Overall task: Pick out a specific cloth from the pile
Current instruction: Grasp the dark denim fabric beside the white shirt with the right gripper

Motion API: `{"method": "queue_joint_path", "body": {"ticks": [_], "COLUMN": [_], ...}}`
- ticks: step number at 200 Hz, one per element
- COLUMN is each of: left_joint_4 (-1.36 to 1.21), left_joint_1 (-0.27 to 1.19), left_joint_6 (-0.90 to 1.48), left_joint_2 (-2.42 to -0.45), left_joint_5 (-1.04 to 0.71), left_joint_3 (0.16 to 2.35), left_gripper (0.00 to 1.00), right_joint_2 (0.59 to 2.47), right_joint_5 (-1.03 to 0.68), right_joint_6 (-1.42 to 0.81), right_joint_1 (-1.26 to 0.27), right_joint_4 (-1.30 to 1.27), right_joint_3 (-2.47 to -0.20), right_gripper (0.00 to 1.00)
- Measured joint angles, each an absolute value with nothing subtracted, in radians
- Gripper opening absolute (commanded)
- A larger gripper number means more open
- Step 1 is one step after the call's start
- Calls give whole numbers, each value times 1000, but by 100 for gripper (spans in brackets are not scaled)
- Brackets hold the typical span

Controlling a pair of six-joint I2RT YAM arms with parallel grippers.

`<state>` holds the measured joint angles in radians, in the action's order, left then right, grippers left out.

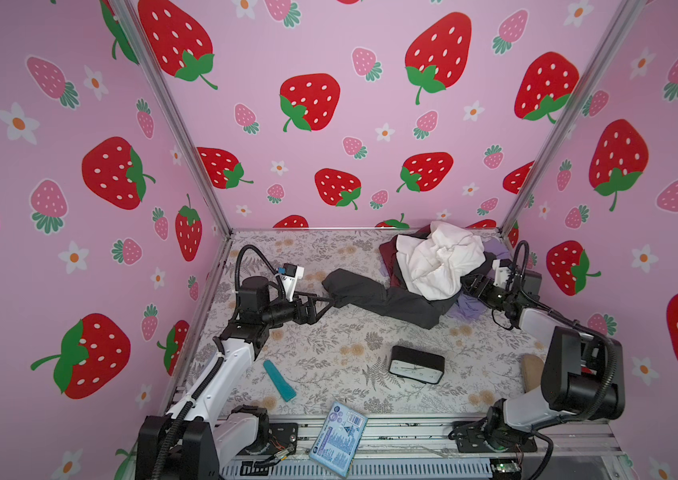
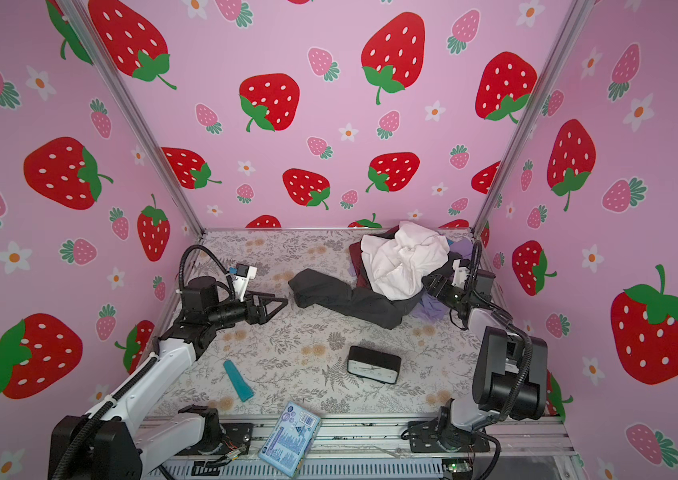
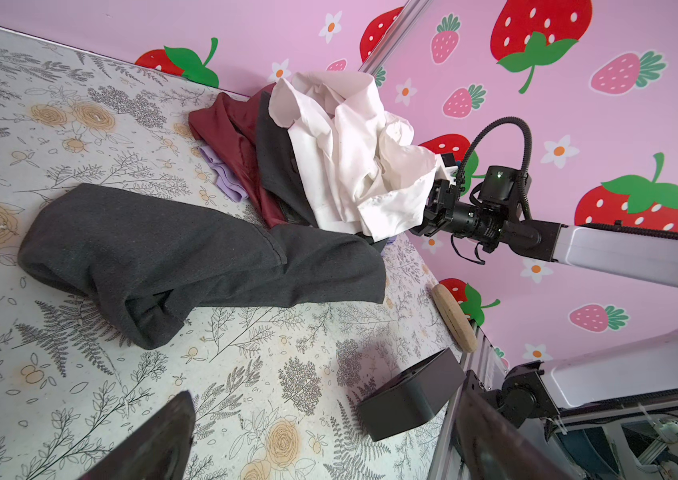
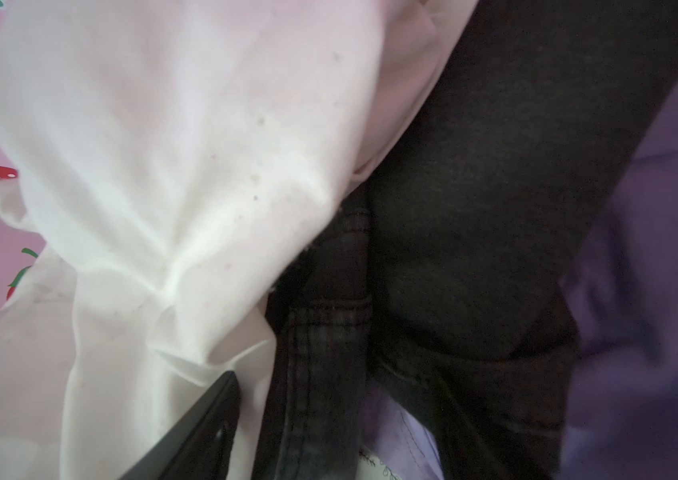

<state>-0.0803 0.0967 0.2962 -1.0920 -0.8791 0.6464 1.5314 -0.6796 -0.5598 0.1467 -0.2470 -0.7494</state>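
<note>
Our left gripper [image 1: 329, 301], jaws spread, sits at the free end of the cloth [image 1: 374, 297], which trails out from under the pile [image 1: 433, 266]. Our right gripper [image 1: 470, 284] lies buried in that heap, likely to steady it; its jaws are spread

The cloth [image 3: 188, 249] looks matt knit fabric, the black clock [image 1: 417, 365] smooth plastic.

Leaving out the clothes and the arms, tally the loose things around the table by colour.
Black: 1, clock
Teal: 1, ridged stick
Blue: 1, printed packet
Tan: 1, rounded piece
Total: 4
</note>
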Motion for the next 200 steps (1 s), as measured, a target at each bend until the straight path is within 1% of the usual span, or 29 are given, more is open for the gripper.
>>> {"method": "queue_joint_path", "body": {"ticks": [58, 108, 131, 164, 200], "left_joint_4": [-72, -68, -68, -68, -65], "left_joint_1": [97, 97, 97, 97, 97], "left_joint_6": [292, 291, 291, 291, 291], "left_joint_2": [-1099, -1101, -1101, -1100, -1097], "left_joint_5": [-879, -879, -879, -879, -877], "left_joint_3": [657, 659, 659, 659, 659], "left_gripper": [99, 99, 99, 99, 99], "right_joint_2": [1542, 1429, 1405, 1408, 1456], "right_joint_5": [-661, -618, -606, -591, -580], "right_joint_6": [-565, -564, -562, -555, -555], "right_joint_1": [136, 149, 151, 152, 152], "right_joint_4": [-247, -228, -213, -194, -195], "right_joint_3": [-761, -706, -692, -678, -678], "right_gripper": [74, 73, 72, 70, 69]}}
